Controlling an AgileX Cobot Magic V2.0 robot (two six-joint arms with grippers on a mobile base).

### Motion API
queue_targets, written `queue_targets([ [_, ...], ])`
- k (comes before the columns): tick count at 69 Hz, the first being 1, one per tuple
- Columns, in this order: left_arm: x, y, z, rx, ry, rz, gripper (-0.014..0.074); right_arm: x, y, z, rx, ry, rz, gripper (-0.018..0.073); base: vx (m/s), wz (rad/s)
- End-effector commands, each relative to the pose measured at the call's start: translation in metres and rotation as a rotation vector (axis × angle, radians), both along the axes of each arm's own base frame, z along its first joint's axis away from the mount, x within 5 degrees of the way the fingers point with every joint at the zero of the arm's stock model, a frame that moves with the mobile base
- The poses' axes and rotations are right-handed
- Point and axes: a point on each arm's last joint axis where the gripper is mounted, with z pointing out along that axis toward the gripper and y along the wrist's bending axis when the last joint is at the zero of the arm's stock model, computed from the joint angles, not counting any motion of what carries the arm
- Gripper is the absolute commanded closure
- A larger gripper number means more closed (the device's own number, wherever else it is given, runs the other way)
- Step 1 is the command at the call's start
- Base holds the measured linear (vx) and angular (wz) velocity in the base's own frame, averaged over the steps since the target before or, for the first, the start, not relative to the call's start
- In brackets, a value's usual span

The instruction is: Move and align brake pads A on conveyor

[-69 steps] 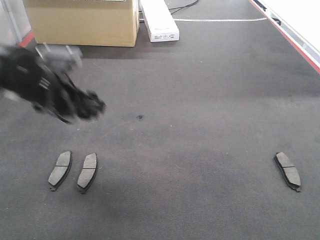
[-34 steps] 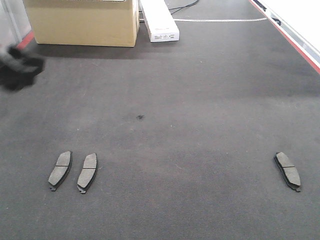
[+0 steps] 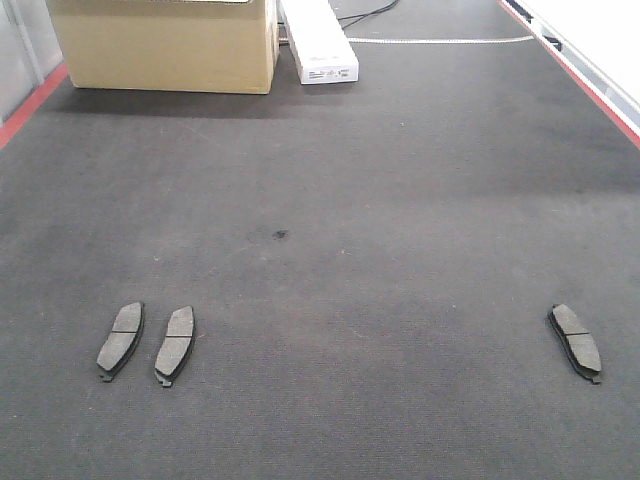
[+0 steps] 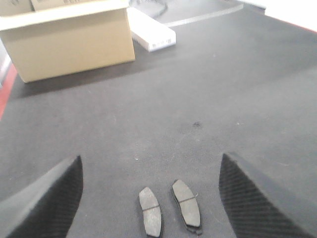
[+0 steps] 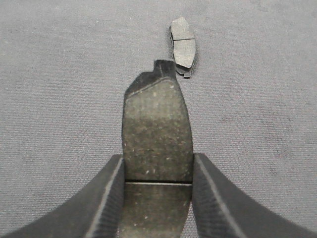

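Two brake pads lie side by side on the charcoal conveyor [image 3: 380, 200] at the near left, one [image 3: 120, 339] left of the other [image 3: 175, 345]. A third pad [image 3: 575, 341] lies alone at the near right. Neither gripper shows in the front view. In the left wrist view my left gripper [image 4: 151, 198] hangs open above the belt, and the left pair, pad [image 4: 150, 210] and pad [image 4: 186, 204], lies between its spread fingers. In the right wrist view my right gripper [image 5: 157, 193] is shut on a fourth pad [image 5: 156, 131], held lengthwise. The lone pad [image 5: 183, 45] lies beyond it.
A cardboard box [image 3: 165, 42] and a long white box [image 3: 320, 40] stand at the belt's far end. Red strips run along the left edge [image 3: 30, 100] and the right edge [image 3: 590, 85]. A small dark spot [image 3: 279, 235] marks the middle of the belt.
The black left arm, seen over the left side of the belt a second ago, has drawn away to the left and out of the front view. The three lying pads have not moved.
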Motion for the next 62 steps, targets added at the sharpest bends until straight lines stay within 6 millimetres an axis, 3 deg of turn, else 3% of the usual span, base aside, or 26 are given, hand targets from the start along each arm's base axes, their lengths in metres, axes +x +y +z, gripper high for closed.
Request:
queue_targets([
  [1,-0.014,0.004,0.002,-0.035,-0.104,-0.012,0.0063,0.005,0.0,0.014,-0.006,-0.098,-0.001,0.0564,0.0,0.0],
  [17,-0.035,0.012,-0.027,-0.03,-0.063,-0.001,0.0063,0.005,0.0,0.014,-0.006,-0.098,-0.001,0.0564,0.0,0.0],
  [32,-0.04,0.014,-0.041,-0.029,-0.059,-0.001,0.0063,0.005,0.0,0.014,-0.006,-0.098,-0.001,0.0564,0.0,0.0],
  [62,-0.04,0.014,-0.041,-0.028,-0.056,0.0,0.0063,0.005,0.0,0.014,-0.006,-0.098,-0.001,0.0564,0.0,0.0],
])
